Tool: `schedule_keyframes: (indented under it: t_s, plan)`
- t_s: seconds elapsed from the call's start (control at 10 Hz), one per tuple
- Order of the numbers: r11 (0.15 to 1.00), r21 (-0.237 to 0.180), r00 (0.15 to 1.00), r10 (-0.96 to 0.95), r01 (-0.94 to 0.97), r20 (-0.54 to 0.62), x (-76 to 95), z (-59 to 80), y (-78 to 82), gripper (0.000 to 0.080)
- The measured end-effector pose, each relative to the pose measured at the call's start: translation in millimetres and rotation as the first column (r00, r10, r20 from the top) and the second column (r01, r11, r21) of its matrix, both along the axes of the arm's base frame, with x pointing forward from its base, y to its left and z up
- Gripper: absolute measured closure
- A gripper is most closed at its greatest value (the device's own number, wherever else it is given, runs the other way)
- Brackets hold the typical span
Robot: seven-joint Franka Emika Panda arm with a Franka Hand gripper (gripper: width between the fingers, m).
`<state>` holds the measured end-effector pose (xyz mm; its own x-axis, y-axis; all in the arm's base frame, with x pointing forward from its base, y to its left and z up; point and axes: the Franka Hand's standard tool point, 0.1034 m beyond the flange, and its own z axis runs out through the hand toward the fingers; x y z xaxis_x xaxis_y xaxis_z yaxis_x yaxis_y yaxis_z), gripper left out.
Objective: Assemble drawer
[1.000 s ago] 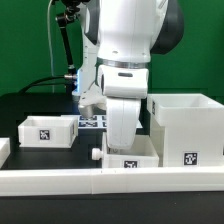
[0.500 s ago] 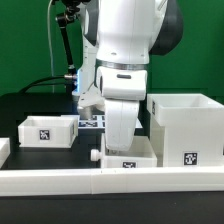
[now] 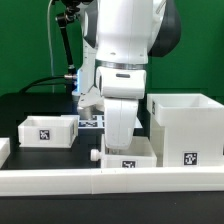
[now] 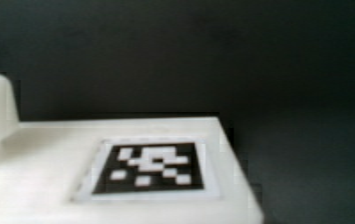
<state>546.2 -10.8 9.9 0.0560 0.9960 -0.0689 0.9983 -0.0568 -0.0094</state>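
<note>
In the exterior view a small white open drawer box (image 3: 45, 130) with a tag stands on the exterior view's left. A larger white open casing (image 3: 188, 128) with a tag stands on the right. Between them lies a white drawer part (image 3: 143, 156) with a tag and a small round knob (image 3: 95, 154). My gripper (image 3: 122, 140) reaches down onto this part, and its fingers are hidden behind the hand and the part's wall. The wrist view shows a blurred white panel (image 4: 49, 160) bearing a black and white tag (image 4: 153, 165), with no fingers in sight.
A long white ledge (image 3: 90, 181) runs along the table's front. The marker board (image 3: 92, 121) lies behind the arm. A small white piece (image 3: 3, 150) sits at the far left edge. A black stand with cables (image 3: 66, 50) rises at the back.
</note>
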Motion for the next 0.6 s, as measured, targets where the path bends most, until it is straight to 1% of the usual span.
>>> schedule_keyframes:
  t_s: [0.4, 0.6]
  plan:
    - [1.0, -0.002, 1.0, -0.003, 0.003, -0.002, -2.6, 1.8, 1.4, 0.0758]
    - [1.0, -0.003, 1.0, -0.002, 0.002, -0.005, -3.6, 0.4, 0.5, 0.0758]
